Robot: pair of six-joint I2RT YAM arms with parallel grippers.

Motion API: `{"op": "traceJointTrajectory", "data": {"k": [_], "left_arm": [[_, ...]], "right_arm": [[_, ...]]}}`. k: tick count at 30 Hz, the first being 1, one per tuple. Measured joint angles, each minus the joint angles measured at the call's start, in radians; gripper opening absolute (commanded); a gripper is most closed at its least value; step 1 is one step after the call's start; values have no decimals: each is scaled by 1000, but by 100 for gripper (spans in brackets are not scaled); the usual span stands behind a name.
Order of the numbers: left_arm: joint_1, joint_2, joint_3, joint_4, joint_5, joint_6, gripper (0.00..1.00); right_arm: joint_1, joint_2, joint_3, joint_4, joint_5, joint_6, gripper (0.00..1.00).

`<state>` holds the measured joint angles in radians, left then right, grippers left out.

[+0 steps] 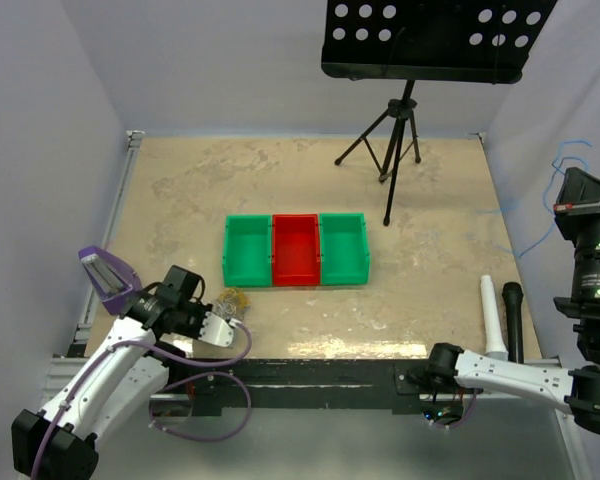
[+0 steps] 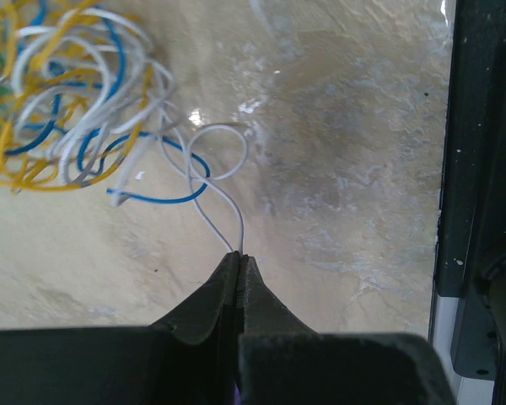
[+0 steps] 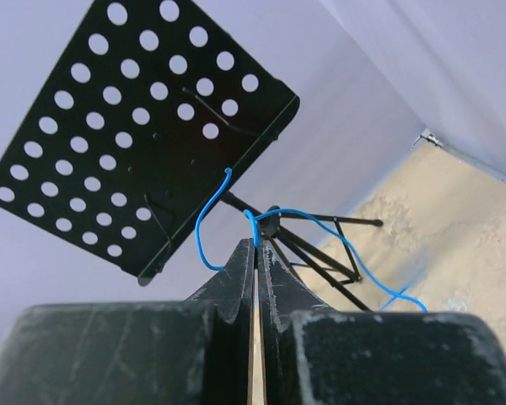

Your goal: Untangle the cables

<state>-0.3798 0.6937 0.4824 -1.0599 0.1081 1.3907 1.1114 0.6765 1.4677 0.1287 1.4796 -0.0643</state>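
Note:
A tangle of thin orange-yellow, blue and whitish cables lies on the table at the near left; in the top view the tangle sits just in front of my left gripper. The left gripper is shut on a whitish wire that loops back into the tangle. My right gripper is raised at the far right edge. It is shut on a single blue cable, which also shows in the top view hanging down towards the table.
Three bins stand mid-table: green, red, green. A black music stand on a tripod is at the back. A white tube and a black tube lie near right.

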Motion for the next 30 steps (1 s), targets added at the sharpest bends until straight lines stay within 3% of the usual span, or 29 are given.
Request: {"op": "traceJointTrajectory", "data": {"k": [8,19,30], "left_arm": [[0,-3,11,8,24,-16,0],[0,69,344,67,385,-196,0],[0,105,390,27,510,-255,0]], "right_arm": [[0,34,-6,112,5,-108,0],[1,257,19,-89,-63,85,0],[-24,431,27,-91,-183,142,0]]}}
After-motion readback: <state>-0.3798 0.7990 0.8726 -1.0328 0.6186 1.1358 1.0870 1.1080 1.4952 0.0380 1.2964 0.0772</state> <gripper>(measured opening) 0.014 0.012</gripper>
